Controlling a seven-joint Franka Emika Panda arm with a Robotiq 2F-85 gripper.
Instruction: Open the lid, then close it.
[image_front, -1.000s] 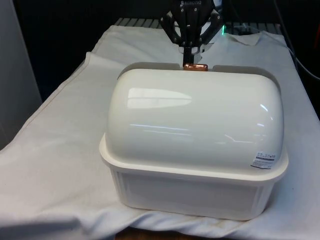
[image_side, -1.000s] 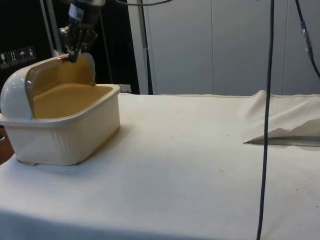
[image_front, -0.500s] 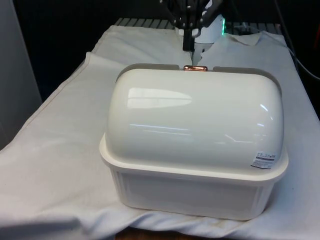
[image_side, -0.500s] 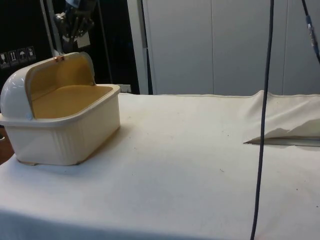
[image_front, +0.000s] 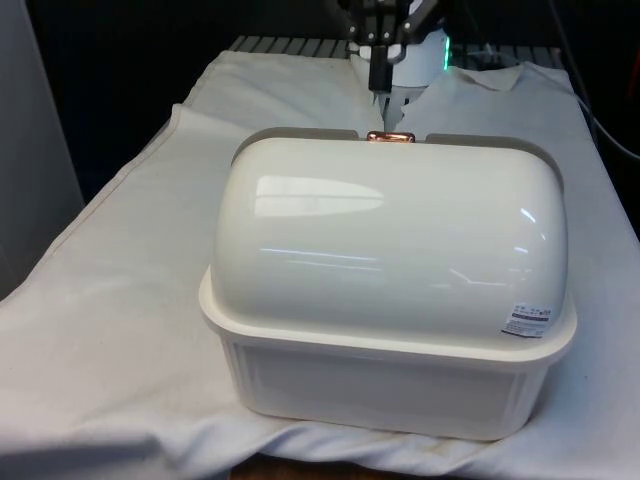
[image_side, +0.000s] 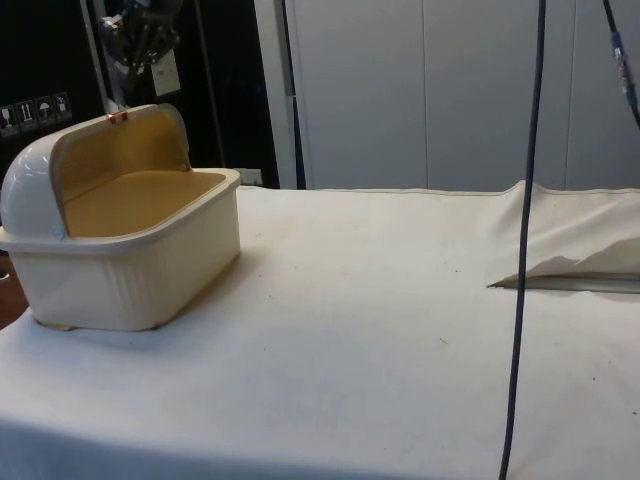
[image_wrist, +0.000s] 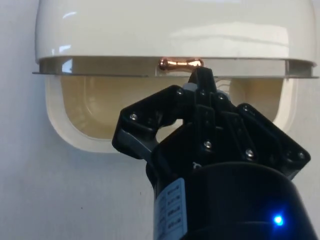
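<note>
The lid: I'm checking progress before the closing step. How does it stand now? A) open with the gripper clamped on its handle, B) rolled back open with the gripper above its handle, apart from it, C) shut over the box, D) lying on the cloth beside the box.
B: the lid is rolled back, the box open, and the gripper hangs above the handle, apart.

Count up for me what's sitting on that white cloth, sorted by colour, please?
Cream: 1, the bread box with its roll-top lid open.
Copper: 1, the small lid handle.
Total: 2, handle counted separately from the box.
</note>
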